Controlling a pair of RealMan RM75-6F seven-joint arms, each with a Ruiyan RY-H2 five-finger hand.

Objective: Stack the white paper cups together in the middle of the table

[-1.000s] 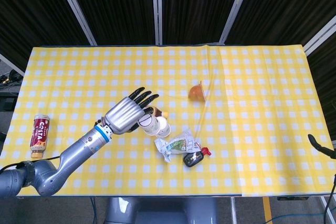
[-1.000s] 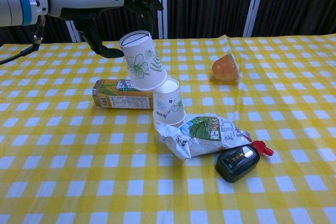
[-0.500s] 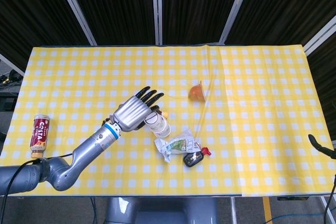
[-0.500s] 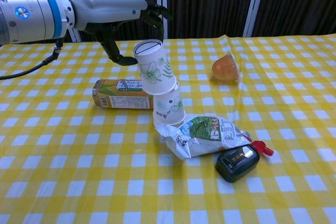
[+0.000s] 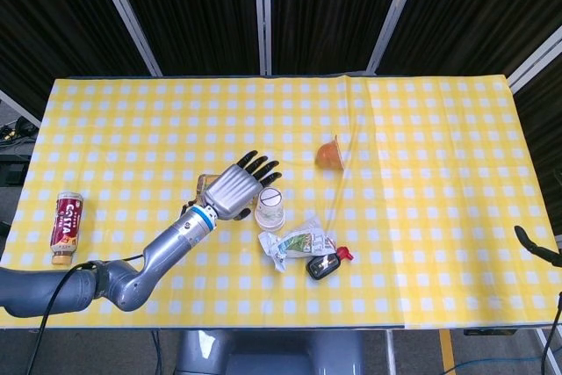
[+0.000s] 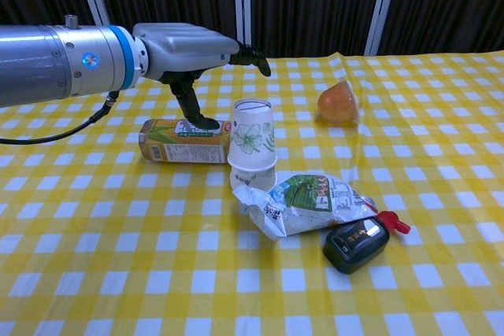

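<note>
Two white paper cups (image 6: pixel 252 145) stand nested mouth-down near the table's middle, the upper one printed with green flowers; from the head view the cup stack (image 5: pixel 269 208) shows its round base. My left hand (image 6: pixel 197 43) hovers just left of and above the stack, fingers spread, holding nothing. Its thumb (image 6: pixel 189 104) points down beside the cups without touching them. In the head view my left hand (image 5: pixel 237 189) lies right beside the stack. Only a dark slender tip (image 5: pixel 534 247) shows at the right edge, perhaps my right hand.
A drink carton (image 6: pixel 181 141) lies on its side under the hand, left of the cups. A crumpled snack packet (image 6: pixel 311 202) touches the stack's base, with a small black red-capped bottle (image 6: pixel 356 243) beside it. An orange jelly cup (image 6: pixel 339 102) sits further back. A coffee bottle (image 5: pixel 67 226) lies far left.
The flowered cup went from tilted in my left hand to seated straight over the other cup. The hand let go and shifted right over the carton.
</note>
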